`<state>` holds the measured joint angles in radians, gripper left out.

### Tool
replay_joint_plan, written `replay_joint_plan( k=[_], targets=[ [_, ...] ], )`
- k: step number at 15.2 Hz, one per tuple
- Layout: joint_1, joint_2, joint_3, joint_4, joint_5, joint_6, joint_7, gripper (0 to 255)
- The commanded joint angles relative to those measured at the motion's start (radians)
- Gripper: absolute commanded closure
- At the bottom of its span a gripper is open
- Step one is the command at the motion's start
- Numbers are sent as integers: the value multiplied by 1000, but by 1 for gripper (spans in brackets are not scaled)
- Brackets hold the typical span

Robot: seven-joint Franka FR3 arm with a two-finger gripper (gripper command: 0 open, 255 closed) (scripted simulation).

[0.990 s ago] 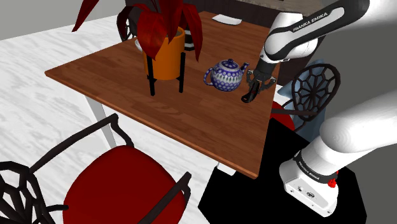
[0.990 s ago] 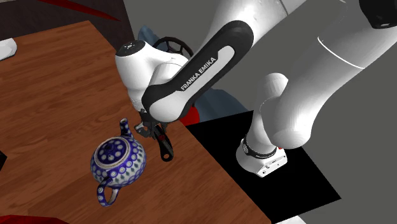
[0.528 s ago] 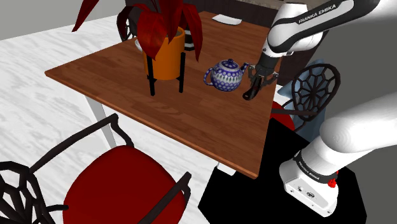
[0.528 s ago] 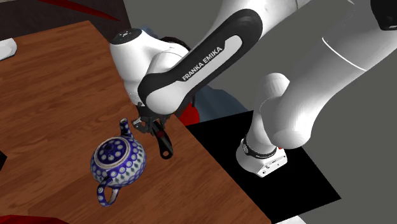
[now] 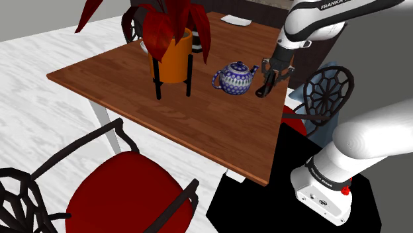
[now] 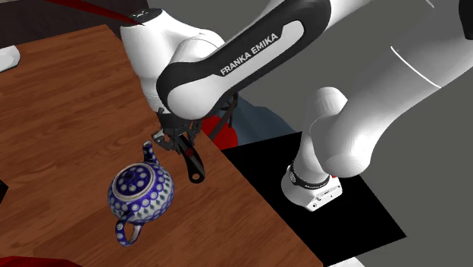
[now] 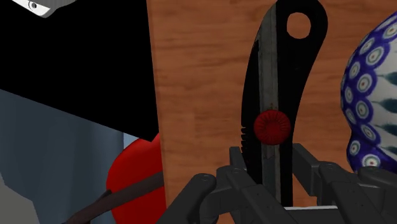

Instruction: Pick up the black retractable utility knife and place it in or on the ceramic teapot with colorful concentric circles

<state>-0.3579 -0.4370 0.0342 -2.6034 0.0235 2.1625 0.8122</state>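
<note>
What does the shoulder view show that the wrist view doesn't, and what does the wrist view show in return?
Shoulder view's own: a red-leaved plant in an orange pot on a black stand, and a red-seated chair at the lower left.
Wrist view's own: close detail of the black utility knife, with its red ribbed knob.
Shared: the gripper shut on the knife, the blue-and-white patterned teapot beside it, and the wooden table beneath.
</note>
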Motion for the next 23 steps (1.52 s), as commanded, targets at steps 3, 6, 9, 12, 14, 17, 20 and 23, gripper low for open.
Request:
replay_joint_plan(
  k=[3, 6, 9, 12, 14, 17, 20, 23],
  targets=[
    [0, -28, -1, 36, -1, -64, 0, 255],
    [-1, -45, -2, 64, -1, -109, 0, 255],
    [-1, -58, -3, 95, -1, -154, 0, 255],
    [-1, -70, -3, 127, -2, -197, 0, 255],
    [-1, -76, -4, 150, -2, -226, 0, 255],
    [-1, -83, -4, 185, -3, -268, 0, 255],
    [-1, -88, -5, 222, -3, -310, 1, 255],
    [-1, -91, -5, 260, -3, -351, 1, 255]
  ],
)
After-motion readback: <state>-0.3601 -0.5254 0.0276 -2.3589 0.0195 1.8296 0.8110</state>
